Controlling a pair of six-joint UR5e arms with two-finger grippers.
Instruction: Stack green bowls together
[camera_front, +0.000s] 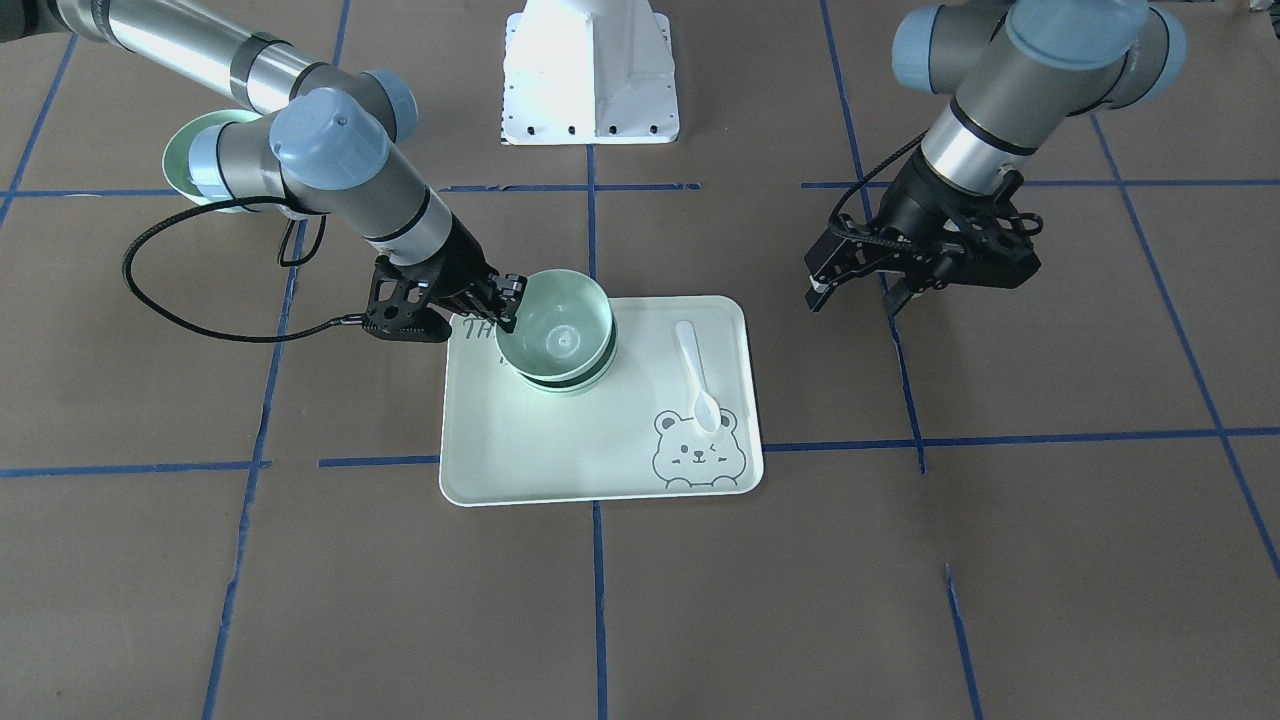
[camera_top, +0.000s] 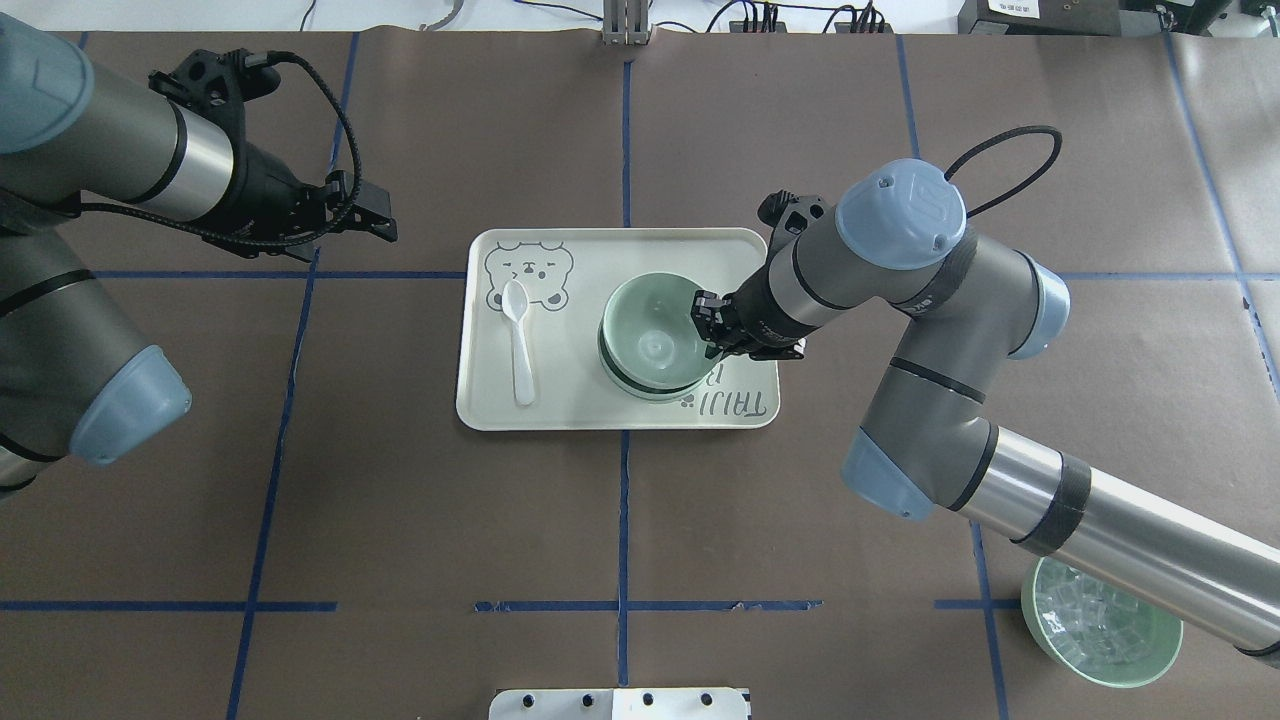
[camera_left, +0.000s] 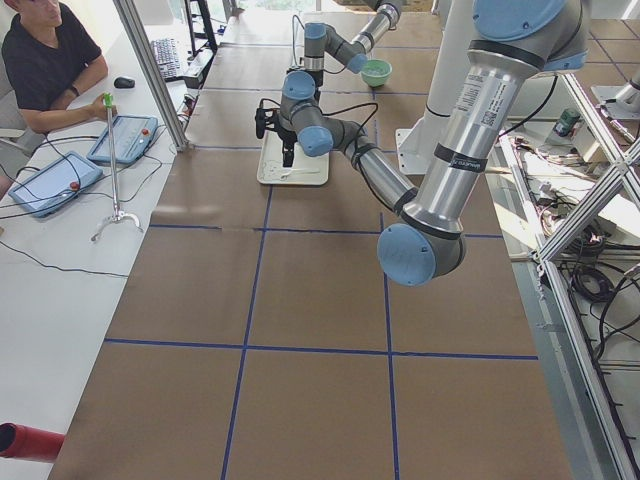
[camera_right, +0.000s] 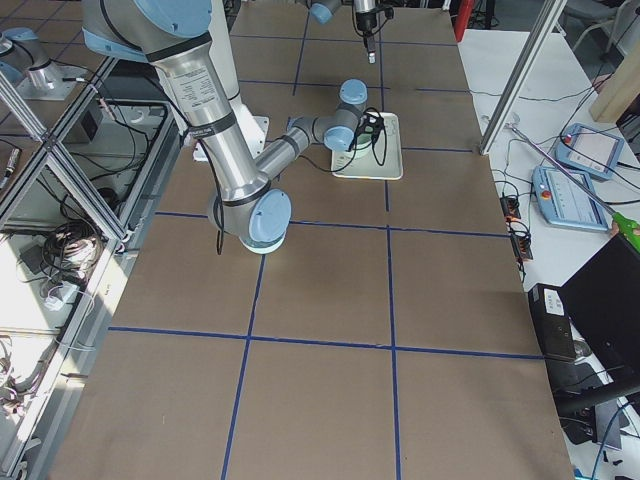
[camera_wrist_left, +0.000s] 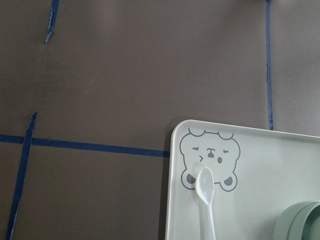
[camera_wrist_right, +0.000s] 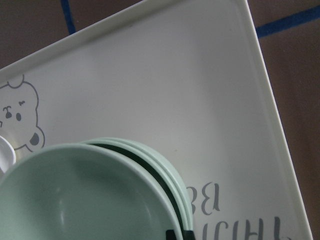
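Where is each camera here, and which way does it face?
Front-facing: across the table, facing the robot's base; both arms.
Overhead: behind the robot, looking down; both arms.
Left: table's left end; left arm near.
Right: opposite end; right arm near.
Left wrist: above tray, spoon; no robot parts.
Right wrist: over green bowls; fingertip.
All share the tray.

A pale tray (camera_front: 600, 470) near the middle of the worktop carries the only readable print. Grey capital lettering (camera_front: 478, 327) sits in the tray corner nearest the robot's edge, on the robot's right side. Its first line begins "TH". The remaining letters, and a second line beneath starting with what looks like "B" (camera_wrist_right: 210, 197), are partly hidden by the stacked green bowls (camera_front: 557, 330) and cannot be read with certainty. A grey cartoon bear face (camera_front: 698, 452) marks the opposite tray corner.
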